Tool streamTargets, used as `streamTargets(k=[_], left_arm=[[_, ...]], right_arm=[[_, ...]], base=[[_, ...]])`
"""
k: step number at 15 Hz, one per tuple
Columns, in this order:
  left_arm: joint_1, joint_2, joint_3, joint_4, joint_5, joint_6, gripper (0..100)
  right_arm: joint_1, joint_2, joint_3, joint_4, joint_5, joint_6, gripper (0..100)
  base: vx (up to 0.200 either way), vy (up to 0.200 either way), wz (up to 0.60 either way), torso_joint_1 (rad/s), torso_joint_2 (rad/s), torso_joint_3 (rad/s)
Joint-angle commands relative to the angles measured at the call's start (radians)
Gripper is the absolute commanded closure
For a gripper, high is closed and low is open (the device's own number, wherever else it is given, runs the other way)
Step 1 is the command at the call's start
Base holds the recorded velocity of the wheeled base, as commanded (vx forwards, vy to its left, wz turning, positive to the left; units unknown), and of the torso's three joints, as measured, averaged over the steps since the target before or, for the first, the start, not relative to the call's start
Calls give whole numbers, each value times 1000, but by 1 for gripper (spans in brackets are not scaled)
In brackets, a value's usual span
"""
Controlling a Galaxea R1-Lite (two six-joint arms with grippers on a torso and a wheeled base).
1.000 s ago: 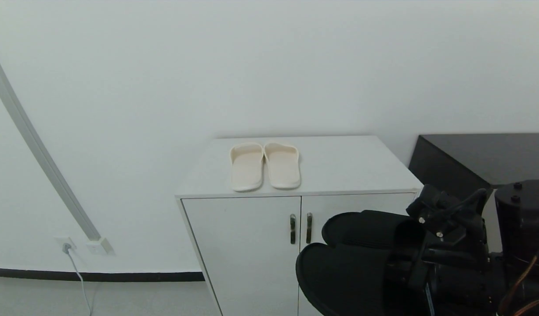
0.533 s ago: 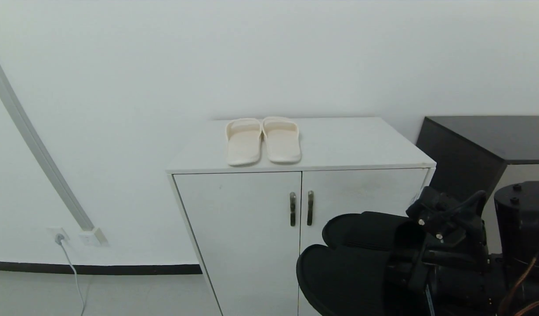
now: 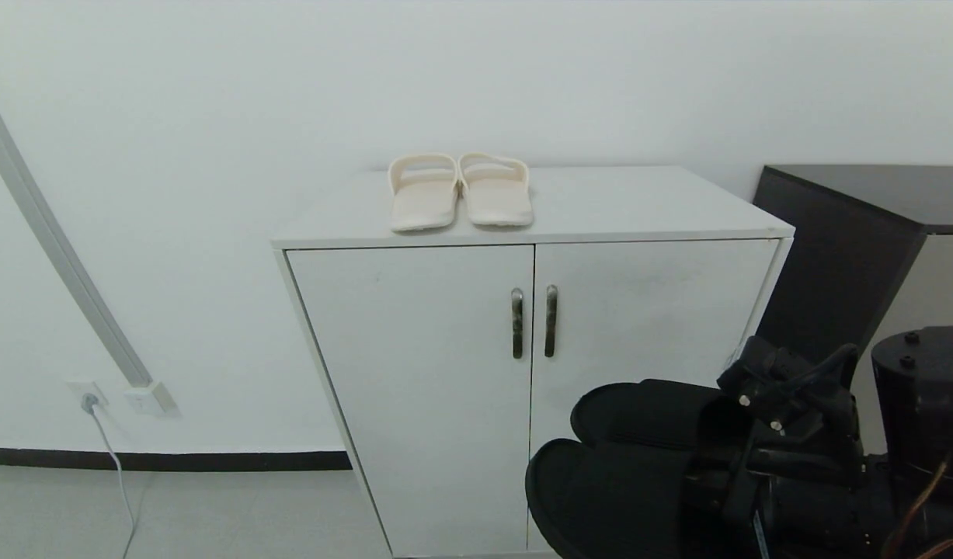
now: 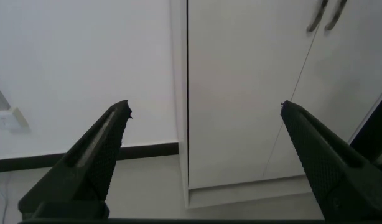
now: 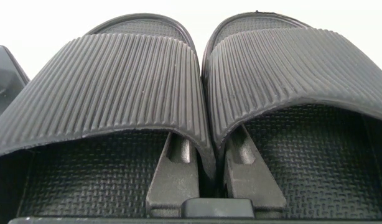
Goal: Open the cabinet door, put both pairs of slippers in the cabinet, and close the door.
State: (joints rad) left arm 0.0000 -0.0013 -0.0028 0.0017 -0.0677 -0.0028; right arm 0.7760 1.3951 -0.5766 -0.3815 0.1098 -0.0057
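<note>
Leftmost, the left gripper (image 4: 203, 109) hangs released, its fingers spread wide, facing the lower corner of the white cabinet (image 4: 241, 93). At frame centre both cabinet doors are shut, and the cream slippers (image 3: 460, 192) lie side by side on its top. At lower right, the right gripper (image 5: 209, 180) is clenched on the black slippers (image 3: 624, 466), one finger inside each.
</note>
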Motion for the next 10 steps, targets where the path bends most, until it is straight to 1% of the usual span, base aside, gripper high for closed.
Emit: streamTargets(k=[1, 4, 5, 8, 9, 10], left_arm=[[0, 1, 0, 0, 0, 0, 0], [0, 1, 0, 0, 0, 0, 0], [0, 1, 0, 0, 0, 0, 0], [0, 1, 0, 1, 0, 0, 0], [0, 1, 0, 1, -1, 0, 0], [0, 1, 0, 1, 0, 0, 0]], right_arm=[[0, 2, 1, 0, 1, 0, 100], [0, 1, 4, 0, 2, 0, 100], [-1, 2, 6, 0, 24, 0, 100], [-1, 1, 6, 0, 28, 0, 100], [0, 1, 7, 1, 27, -10, 100], [0, 1, 12, -2, 27, -30, 100]], base=[[0, 0, 0, -119, 456, 334], [0, 0, 0, -103, 461, 354], [0, 0, 0, -76, 452, 378], [0, 0, 0, -45, 445, 393], [0, 0, 0, -7, 261, 212], [0, 0, 0, 0, 0, 0]])
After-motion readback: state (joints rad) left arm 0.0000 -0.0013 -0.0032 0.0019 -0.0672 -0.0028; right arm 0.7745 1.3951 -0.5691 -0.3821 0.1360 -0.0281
